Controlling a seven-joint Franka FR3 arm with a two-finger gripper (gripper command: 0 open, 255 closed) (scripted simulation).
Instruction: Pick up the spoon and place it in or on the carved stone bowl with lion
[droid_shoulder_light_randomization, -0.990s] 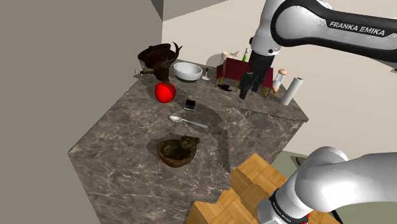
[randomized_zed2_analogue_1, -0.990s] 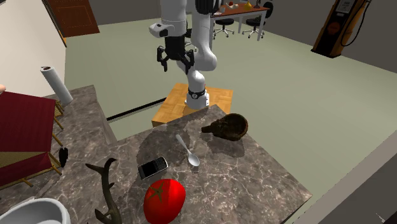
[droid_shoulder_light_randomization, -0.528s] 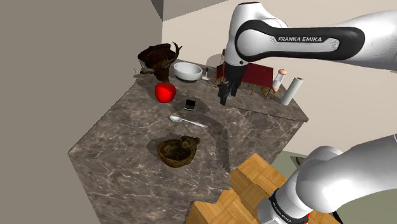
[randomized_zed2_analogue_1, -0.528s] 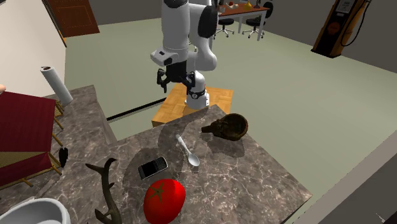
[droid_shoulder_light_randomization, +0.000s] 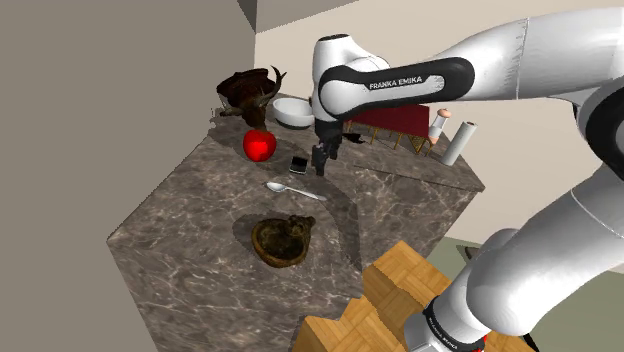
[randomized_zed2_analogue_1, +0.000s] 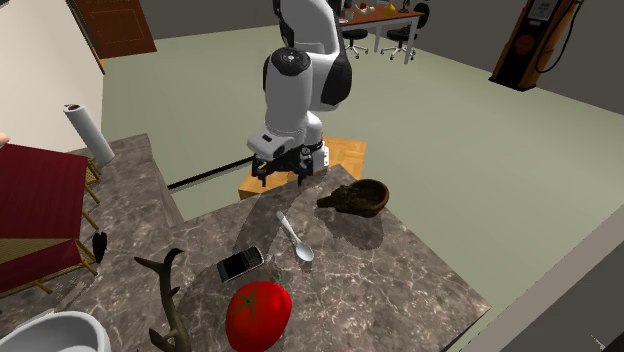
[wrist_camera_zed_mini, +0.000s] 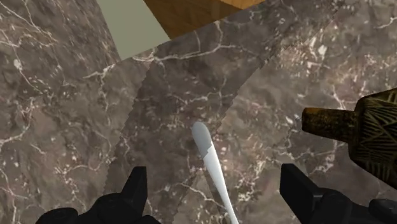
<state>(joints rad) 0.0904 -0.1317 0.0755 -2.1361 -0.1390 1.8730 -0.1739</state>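
A silver spoon (droid_shoulder_light_randomization: 294, 190) (randomized_zed2_analogue_1: 296, 237) (wrist_camera_zed_mini: 212, 167) lies flat on the dark marble counter (droid_shoulder_light_randomization: 200, 230). A brown carved bowl with a lion figure on its rim (droid_shoulder_light_randomization: 280, 239) (randomized_zed2_analogue_1: 360, 198) (wrist_camera_zed_mini: 361, 130) sits nearer the stand, a short way from the spoon. My black gripper (droid_shoulder_light_randomization: 320, 166) (randomized_zed2_analogue_1: 281, 180) (wrist_camera_zed_mini: 216, 194) hangs open above the spoon's handle end, fingers (wrist_camera_zed_mini: 135, 191) spread wide on either side of it, touching nothing.
A red tomato (droid_shoulder_light_randomization: 259, 145) (randomized_zed2_analogue_1: 258, 313) and a black phone (droid_shoulder_light_randomization: 298, 164) (randomized_zed2_analogue_1: 241, 264) lie beside the spoon. A white bowl (droid_shoulder_light_randomization: 296, 112), antlers (randomized_zed2_analogue_1: 168, 300), a red box (droid_shoulder_light_randomization: 395, 118) and a paper towel roll (droid_shoulder_light_randomization: 458, 143) stand at the back. The wooden stand (randomized_zed2_analogue_1: 300, 165) borders the counter.
The arm has come from high up near the stand down toward the spoon, and the gripper now hangs low above it. The spoon has not moved; the bowl has rocked slightly in place.
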